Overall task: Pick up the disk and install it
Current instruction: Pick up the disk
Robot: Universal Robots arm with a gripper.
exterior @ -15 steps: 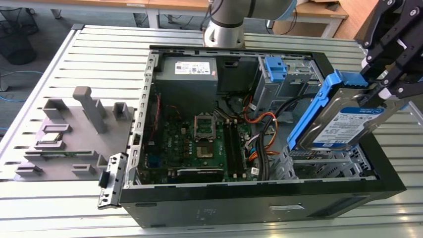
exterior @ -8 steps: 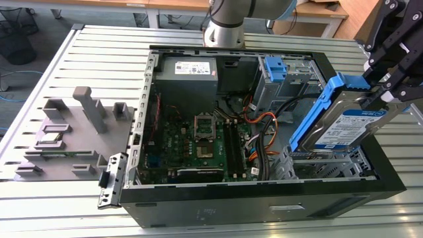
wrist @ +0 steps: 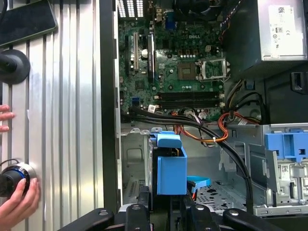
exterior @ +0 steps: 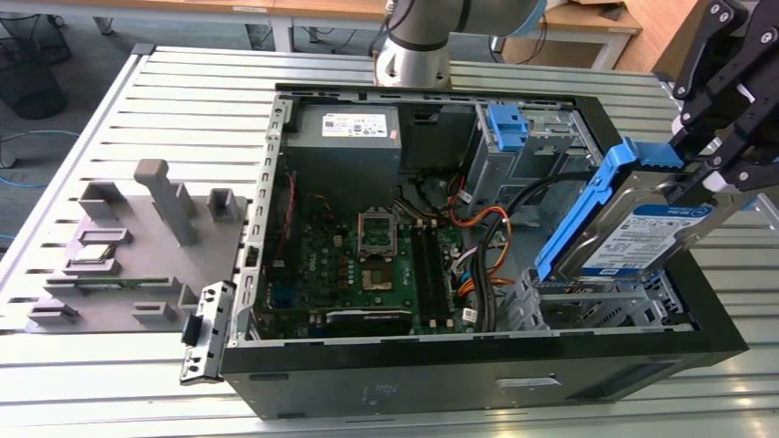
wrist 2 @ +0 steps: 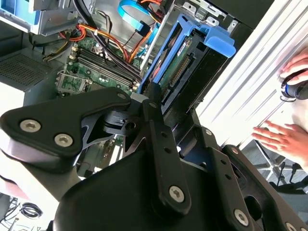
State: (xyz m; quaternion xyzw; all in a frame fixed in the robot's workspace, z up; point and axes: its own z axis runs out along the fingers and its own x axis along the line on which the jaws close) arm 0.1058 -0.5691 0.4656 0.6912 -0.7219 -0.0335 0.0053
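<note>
The disk is a silver drive with a white-and-blue label in a bright blue carrier frame. It hangs tilted, one end down, over the metal drive cage at the front corner of the open computer case, at the exterior view's right. My gripper is shut on the disk's upper end. In the second wrist view the black fingers clamp the disk edge-on. In the first wrist view the disk's blue carrier stands just beyond my gripper, beside the cage.
Inside the case lie the motherboard, a grey power-supply box, orange and black cables and a blue bracket. A grey fixture sits on the slatted table at the exterior view's left. A person's hands rest beside the case.
</note>
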